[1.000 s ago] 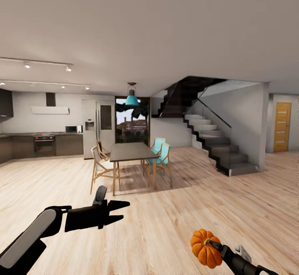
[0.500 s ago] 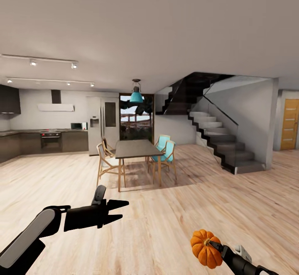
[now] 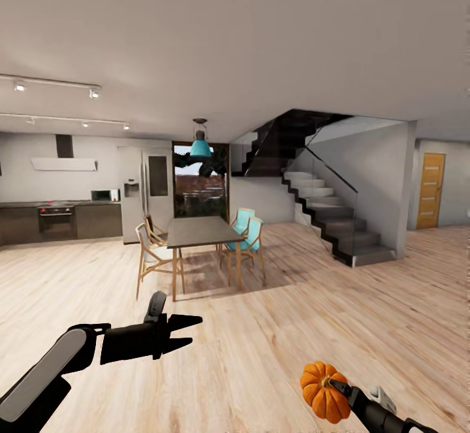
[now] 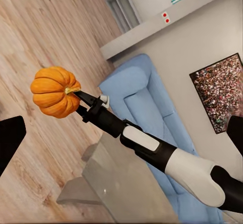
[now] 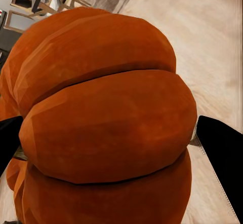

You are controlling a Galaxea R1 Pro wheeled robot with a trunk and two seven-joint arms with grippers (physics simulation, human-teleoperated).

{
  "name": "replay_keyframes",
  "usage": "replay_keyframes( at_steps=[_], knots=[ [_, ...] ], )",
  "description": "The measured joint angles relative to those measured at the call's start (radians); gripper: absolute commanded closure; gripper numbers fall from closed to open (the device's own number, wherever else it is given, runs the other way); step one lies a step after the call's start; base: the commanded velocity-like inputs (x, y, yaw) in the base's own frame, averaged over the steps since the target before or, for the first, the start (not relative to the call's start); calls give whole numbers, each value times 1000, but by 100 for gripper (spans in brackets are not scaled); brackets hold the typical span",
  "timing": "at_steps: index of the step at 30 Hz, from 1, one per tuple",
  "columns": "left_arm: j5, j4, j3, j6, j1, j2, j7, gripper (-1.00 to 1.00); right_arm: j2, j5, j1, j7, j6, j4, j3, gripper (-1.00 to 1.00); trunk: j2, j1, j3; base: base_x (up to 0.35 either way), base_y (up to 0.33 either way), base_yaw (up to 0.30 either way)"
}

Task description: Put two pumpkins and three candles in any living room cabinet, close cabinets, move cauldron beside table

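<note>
— What does your head camera give you?

— My right gripper (image 3: 334, 384) is clamped on a pumpkin (image 3: 322, 390), carried above the wooden floor (image 3: 274, 328), well short of the dining table (image 3: 196, 232). My left gripper (image 3: 186, 330) hangs on the near side of that table, fingers spread apart with nothing between them. The staircase (image 3: 326, 214) rises on the far side of the table from the kitchen, and an orange door (image 3: 429, 190) stands beyond it.

— And from your left wrist?

— The same pumpkin (image 4: 53, 91), pinched at its stem end by my right gripper (image 4: 77, 93). Behind my right arm is a blue sofa (image 4: 147, 107), with the grey glassy coffee table (image 4: 119, 183) just in front of it.

— Your right wrist?

— The pumpkin (image 5: 101, 117) sits squeezed between my two dark fingertips (image 5: 220, 148); chair legs by the dining table show beyond it.
</note>
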Motion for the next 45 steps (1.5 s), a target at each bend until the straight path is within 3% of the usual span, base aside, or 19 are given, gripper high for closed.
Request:
replay_keyframes(
  at_steps=[31,45],
  knots=[
    [0,0,3,1,0,3,-1,-100,0,2,0,0,-17,3,7,100,0,0,-22,2,0,-248],
    [0,0,3,1,0,3,-1,-100,0,2,0,0,-19,3,9,100,0,-1,-27,288,0,-268]
  ],
)
